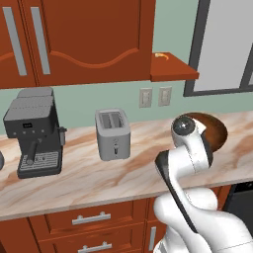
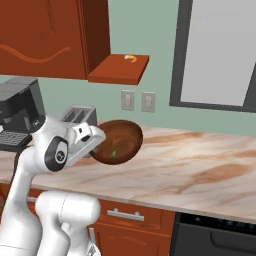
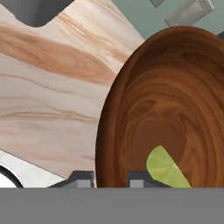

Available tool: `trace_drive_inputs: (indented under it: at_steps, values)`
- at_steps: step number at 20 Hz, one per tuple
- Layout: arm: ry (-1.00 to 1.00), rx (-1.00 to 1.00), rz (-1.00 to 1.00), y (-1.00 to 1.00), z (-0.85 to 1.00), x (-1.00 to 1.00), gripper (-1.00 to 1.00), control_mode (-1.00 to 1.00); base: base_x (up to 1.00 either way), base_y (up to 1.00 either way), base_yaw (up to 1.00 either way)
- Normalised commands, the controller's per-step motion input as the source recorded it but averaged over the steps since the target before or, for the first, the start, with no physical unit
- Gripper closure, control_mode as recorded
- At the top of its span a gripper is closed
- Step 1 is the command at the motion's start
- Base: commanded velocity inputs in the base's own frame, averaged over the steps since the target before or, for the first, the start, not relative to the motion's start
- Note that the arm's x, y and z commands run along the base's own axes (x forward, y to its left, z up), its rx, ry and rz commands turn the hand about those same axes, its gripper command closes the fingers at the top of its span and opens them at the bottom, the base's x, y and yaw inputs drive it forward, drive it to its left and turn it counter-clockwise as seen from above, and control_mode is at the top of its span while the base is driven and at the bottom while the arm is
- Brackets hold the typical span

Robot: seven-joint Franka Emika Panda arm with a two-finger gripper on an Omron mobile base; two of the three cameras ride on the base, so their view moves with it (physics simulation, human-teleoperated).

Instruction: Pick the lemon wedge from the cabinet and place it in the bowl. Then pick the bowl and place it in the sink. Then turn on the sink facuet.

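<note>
The dark brown wood-grain bowl (image 2: 122,137) hangs tilted just above the marble counter, and its rim also shows behind my arm (image 1: 220,129). My gripper (image 2: 98,144) is shut on the bowl's near rim. In the hand view the rim runs between my two fingertips (image 3: 81,178), with the bowl (image 3: 175,87) filling the right side. The yellow-green lemon wedge (image 3: 166,169) lies inside the bowl, near the low edge (image 2: 114,154). The red-brown cabinet (image 1: 89,39) hangs above, doors closed. The sink and the sink faucet are out of view.
A small orange piece (image 1: 160,56) lies on the cabinet's side shelf (image 1: 174,70). A grey toaster (image 1: 113,133) and a dark coffee machine (image 1: 33,131) stand on the counter (image 1: 89,173) to the left. Two wall outlets (image 2: 135,101) and a window (image 2: 220,50) are behind.
</note>
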Motion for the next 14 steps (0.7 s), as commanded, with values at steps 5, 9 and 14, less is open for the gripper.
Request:
trace_drive_inputs:
  at_steps: [5, 9, 14]
  values:
    - [0.08, 0.00, 0.21, 0.10, 0.95, -0.50, 1.00, -1.00, 0.00, 0.00, 0.00]
    - [0.11, 0.00, 0.17, 0.21, 0.66, -0.38, 1.00, -1.00, 0.00, 0.00, 0.00]
    - [0.07, 0.00, 0.20, 0.16, 0.03, -0.22, 1.00, -1.00, 0.00, 0.00, 0.00]
